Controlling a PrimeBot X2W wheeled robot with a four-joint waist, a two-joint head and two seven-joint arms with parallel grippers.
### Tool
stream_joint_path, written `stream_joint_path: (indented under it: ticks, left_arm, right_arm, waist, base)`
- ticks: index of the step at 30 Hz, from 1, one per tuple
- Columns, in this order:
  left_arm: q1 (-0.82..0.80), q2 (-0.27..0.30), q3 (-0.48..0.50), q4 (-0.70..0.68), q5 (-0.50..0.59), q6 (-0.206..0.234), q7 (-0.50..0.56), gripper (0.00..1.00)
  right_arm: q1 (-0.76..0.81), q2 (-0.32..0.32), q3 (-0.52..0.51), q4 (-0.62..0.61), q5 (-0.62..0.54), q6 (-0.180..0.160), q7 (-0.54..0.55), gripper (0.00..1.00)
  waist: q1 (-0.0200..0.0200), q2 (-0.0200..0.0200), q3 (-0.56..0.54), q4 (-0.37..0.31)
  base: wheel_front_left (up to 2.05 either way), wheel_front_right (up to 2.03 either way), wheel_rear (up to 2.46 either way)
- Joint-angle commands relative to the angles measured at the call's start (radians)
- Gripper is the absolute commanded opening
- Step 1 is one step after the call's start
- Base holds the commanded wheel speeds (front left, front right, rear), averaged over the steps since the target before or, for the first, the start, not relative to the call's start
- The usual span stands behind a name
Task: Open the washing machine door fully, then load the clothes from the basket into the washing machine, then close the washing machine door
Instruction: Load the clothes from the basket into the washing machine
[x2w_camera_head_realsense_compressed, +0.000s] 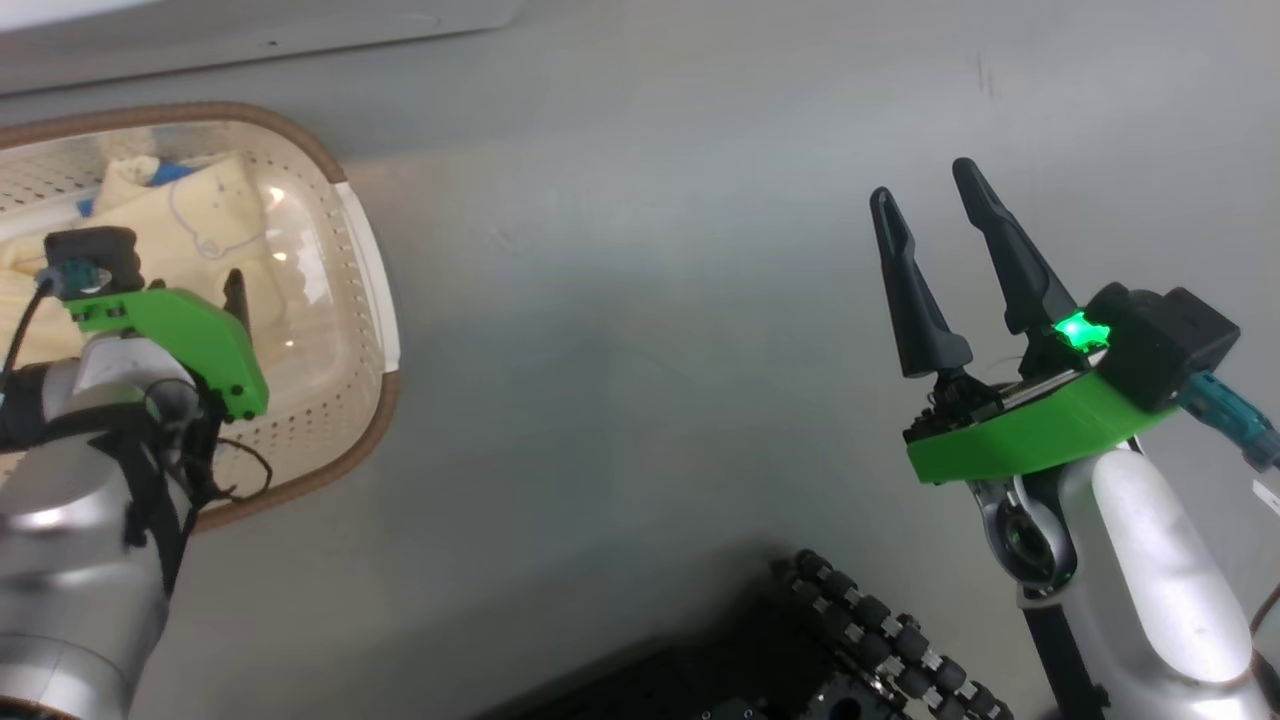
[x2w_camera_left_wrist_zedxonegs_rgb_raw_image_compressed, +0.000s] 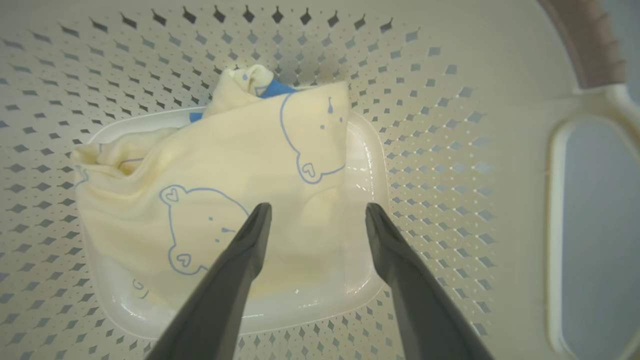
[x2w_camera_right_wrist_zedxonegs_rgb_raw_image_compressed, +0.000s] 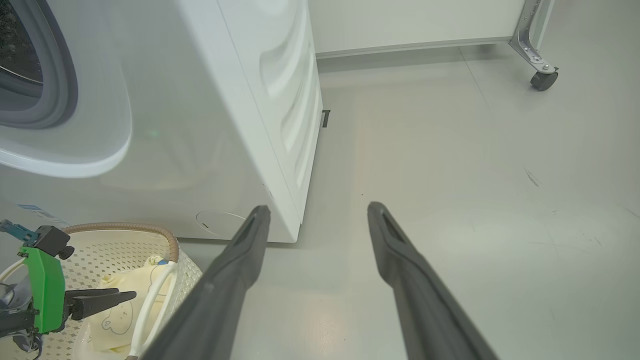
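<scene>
Folded clothes seemingly diagonal on basket floor; left hand spread wide above.

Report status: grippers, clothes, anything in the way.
Left gripper open, in the basket, aimed at the clothes; no grip yet. Right gripper open, empty, over the floor. Nothing seen between fingers and clothes.

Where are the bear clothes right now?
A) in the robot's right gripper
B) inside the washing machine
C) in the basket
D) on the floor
C: the clothes lie on the bottom of the basket, and the left gripper points down at them with its jaws open.
</scene>
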Motion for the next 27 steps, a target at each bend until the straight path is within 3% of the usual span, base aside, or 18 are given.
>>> stream_joint_path:
  ticks: [1,7,19,20,22,27]
  left_arm:
    - [-0.013,0.042,0.024,0.001,-0.01,-0.005,0.002,1.0]
    - [-0.078,0.078,0.02,0.044,-0.006,-0.01,-0.012,1.0]
    - [-0.157,0.103,0.022,0.109,0.0,0.088,-0.017,0.97]
    - [-0.159,0.1,0.022,0.111,-0.001,0.092,-0.015,0.59]
    - [-0.162,0.097,0.019,0.116,0.0,0.109,-0.014,0.0]
    - [-0.163,0.092,0.019,0.124,-0.006,0.125,-0.012,0.0]
  right_arm:
    - [0.006,-0.011,0.021,-0.033,0.009,-0.003,-0.006,1.0]
    - [-0.007,-0.011,0.045,-0.043,0.032,-0.003,-0.006,1.0]
    - [0.003,-0.011,0.059,-0.052,0.05,-0.003,-0.007,1.0]
    - [0.005,-0.011,0.058,-0.053,0.049,-0.003,-0.007,1.0]
    - [0.009,-0.011,0.055,-0.056,0.048,-0.003,-0.007,1.0]
    - [0.009,-0.011,0.048,-0.058,0.049,-0.003,-0.007,1.0]
  waist:
    - [-0.0001,0.0001,0.056,-0.034]
    - [-0.0001,0.0001,0.128,-0.067]
    - [-0.0001,0.0001,0.19,-0.091]
    - [-0.0001,0.0001,0.191,-0.091]
    - [-0.0001,0.0001,0.191,-0.09]
    - [-0.0001,0.0001,0.192,-0.088]
  base:
    - [0.0,0.0,0.0]
    - [0.0,0.0,0.0]
    - [0.0,0.0,0.0]
    - [0.0,0.0,0.0]
    - [0.0,0.0,0.0]
    - [0.0,0.0,0.0]
